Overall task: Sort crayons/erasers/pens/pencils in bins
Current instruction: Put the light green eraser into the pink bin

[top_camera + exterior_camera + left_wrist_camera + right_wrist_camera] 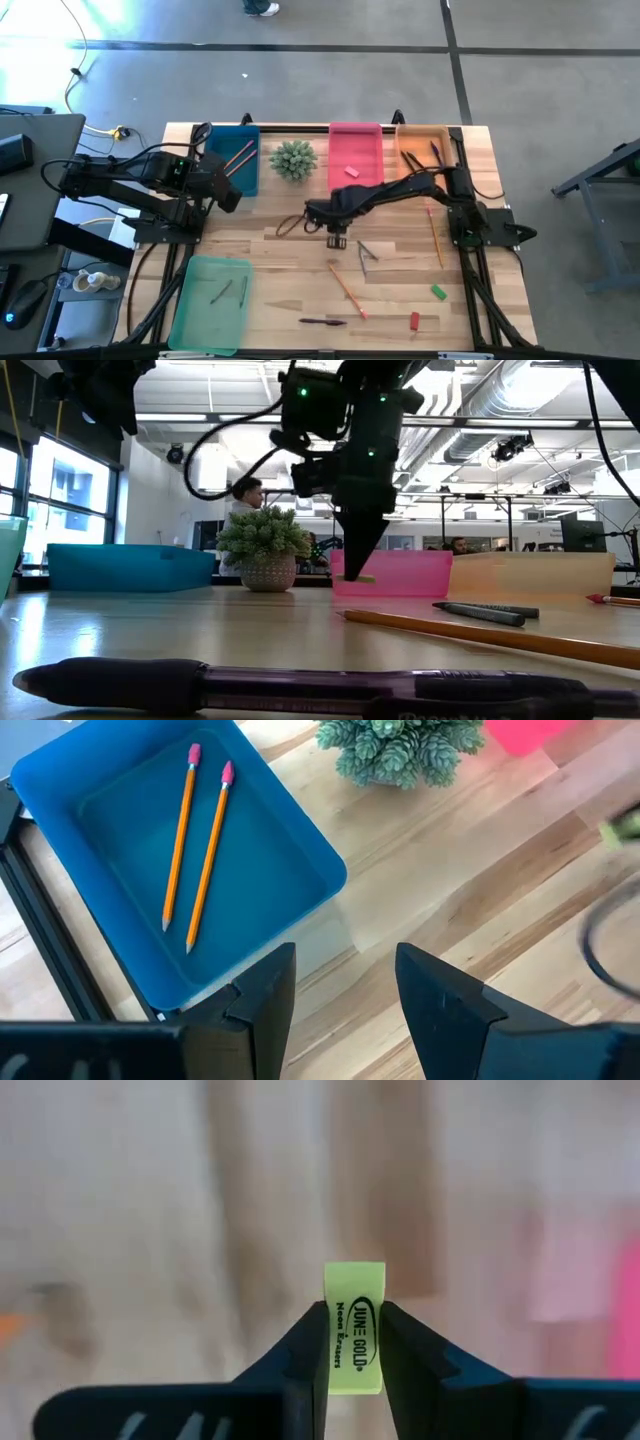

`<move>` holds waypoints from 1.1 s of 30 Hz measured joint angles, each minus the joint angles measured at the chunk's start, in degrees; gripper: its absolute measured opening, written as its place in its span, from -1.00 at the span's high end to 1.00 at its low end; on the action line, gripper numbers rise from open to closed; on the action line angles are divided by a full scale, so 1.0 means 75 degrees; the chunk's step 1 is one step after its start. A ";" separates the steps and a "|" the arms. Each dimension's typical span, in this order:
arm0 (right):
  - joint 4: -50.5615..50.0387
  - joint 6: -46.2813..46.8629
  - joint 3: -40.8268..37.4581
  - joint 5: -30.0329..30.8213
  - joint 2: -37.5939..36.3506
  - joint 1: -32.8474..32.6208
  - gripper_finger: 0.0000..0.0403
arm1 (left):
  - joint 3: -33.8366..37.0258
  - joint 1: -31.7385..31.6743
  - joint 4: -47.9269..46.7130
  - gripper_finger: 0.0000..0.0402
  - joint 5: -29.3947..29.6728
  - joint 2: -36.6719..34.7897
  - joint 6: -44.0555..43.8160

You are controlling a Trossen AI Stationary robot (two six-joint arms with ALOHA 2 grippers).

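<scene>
Right wrist view: right gripper (354,1342) fingers clamped on yellow eraser (355,1325), lifted above mid-tabletop for carrying to a bin.
Pink bin (354,150): far edge, likely destination.
Left gripper (345,990): fingers parted, empty, waiting beside blue bin (290,840).

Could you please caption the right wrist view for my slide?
Right end effector shut on a yellow eraser, held above the blurred table.

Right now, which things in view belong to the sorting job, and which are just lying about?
Job:
yellow eraser, clamped in the right gripper
pencils in the blue bin
pink bin, orange bin, green bin
loose pen, green eraser, red eraser

Lying about:
plant
</scene>
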State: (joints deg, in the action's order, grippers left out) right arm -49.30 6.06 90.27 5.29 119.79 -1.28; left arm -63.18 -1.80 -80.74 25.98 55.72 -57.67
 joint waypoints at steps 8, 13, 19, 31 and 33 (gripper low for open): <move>-0.0758 -0.0536 0.0576 0.0150 -0.0017 0.0685 0.71 | 0.0000 0.0000 0.0002 0.19 -0.0001 0.0000 -0.0035; -0.1180 -0.0892 0.1112 0.0097 -0.0026 0.1017 0.71 | 0.0000 0.0000 0.0002 0.19 -0.0001 0.0000 -0.0090; -0.1914 -0.1370 0.1962 0.0071 -0.0035 0.1362 0.71 | 0.0000 0.0000 0.0005 0.19 -0.0001 0.0000 -0.0095; -0.2625 -0.2202 0.2905 0.0112 -0.0250 0.2485 0.71 | 0.0000 0.0000 0.0012 0.19 0.0002 0.0000 -0.0114; -0.2608 -0.2227 0.2744 0.0096 -0.0415 0.2664 0.71 | 0.0000 0.0003 0.0026 0.19 0.0002 0.0000 -0.0114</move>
State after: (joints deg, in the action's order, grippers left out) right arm -68.86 -10.64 110.85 6.01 116.68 18.70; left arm -63.18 -1.78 -80.55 26.00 55.72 -58.53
